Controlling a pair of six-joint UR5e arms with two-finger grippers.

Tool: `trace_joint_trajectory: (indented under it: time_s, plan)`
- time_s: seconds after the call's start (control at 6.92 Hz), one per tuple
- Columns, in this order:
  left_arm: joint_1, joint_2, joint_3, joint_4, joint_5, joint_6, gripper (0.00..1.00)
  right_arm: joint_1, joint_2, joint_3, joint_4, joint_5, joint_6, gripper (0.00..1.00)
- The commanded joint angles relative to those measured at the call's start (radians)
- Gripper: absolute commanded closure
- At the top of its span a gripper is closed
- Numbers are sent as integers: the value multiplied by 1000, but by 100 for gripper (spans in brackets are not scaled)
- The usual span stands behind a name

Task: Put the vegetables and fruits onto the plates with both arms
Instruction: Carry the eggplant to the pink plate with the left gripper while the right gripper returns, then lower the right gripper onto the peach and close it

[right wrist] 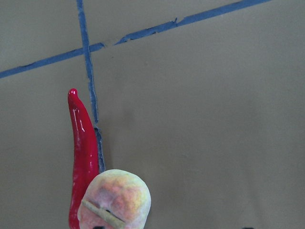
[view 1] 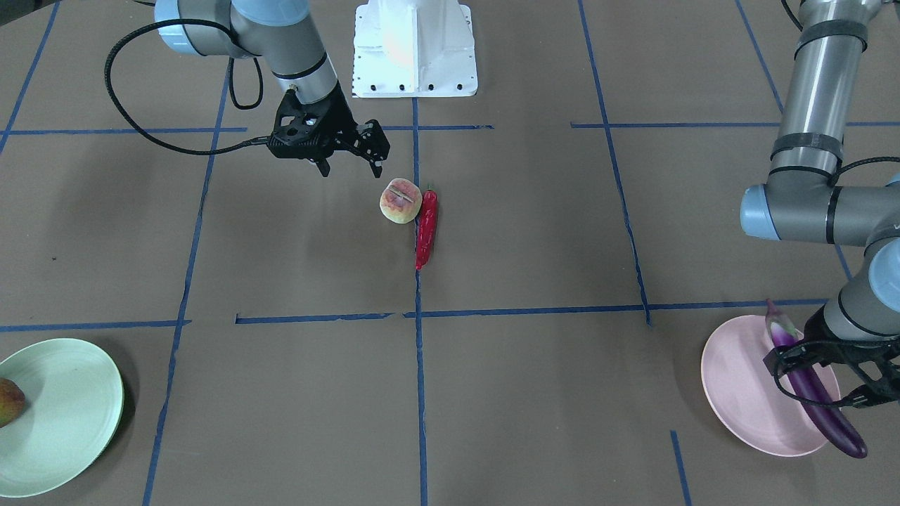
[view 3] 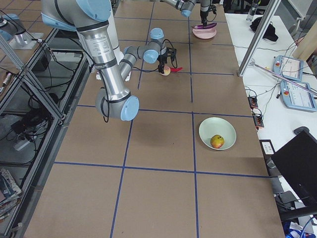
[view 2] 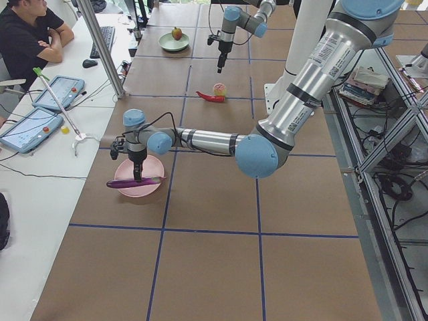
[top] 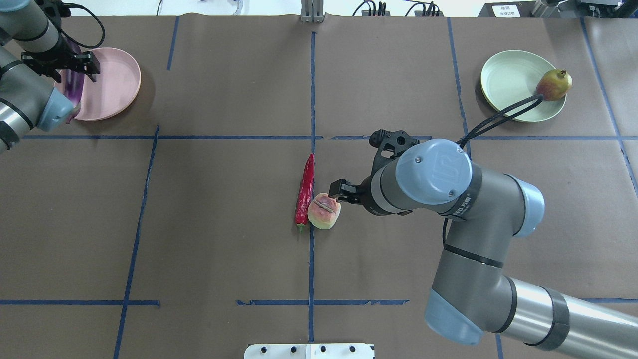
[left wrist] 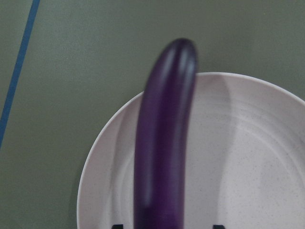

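Observation:
The purple eggplant (view 1: 815, 390) lies across the pale pink plate (view 1: 738, 386), its blunt end over the rim. My left gripper (view 1: 819, 379) straddles it, open; the left wrist view shows the eggplant (left wrist: 162, 143) with gaps to both fingertips. The peach-like fruit (view 1: 401, 201) and the red chili pepper (view 1: 426, 228) lie side by side, touching, at the table's middle. My right gripper (view 1: 351, 171) is open and empty, hovering just beside the peach (top: 324, 211) on the side away from the chili (top: 305, 192). The pomegranate (top: 553, 85) sits on the pale green plate (top: 508, 80), near its rim.
The white base block (view 1: 415, 49) stands at the robot's edge of the table. Blue tape lines cross the brown tabletop. In the exterior left view an operator (view 2: 30, 33) sits at a side table with tablets (view 2: 30, 128).

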Motion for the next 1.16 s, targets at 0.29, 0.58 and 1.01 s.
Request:
trace_joint_trajectory:
  time_s: [0.29, 0.58, 1.01]
  plan:
    - [-2, -8, -30, -28, -9, -12, 0, -41, 178, -223, -12, -46, 163, 0]
    - [-2, -8, -36, -28, -9, -13, 0, -41, 197, -239, -75, -44, 160, 0]
    - [-2, -1, -59, -21, -9, -15, 0, -43, 217, -268, -83, -46, 158, 0]
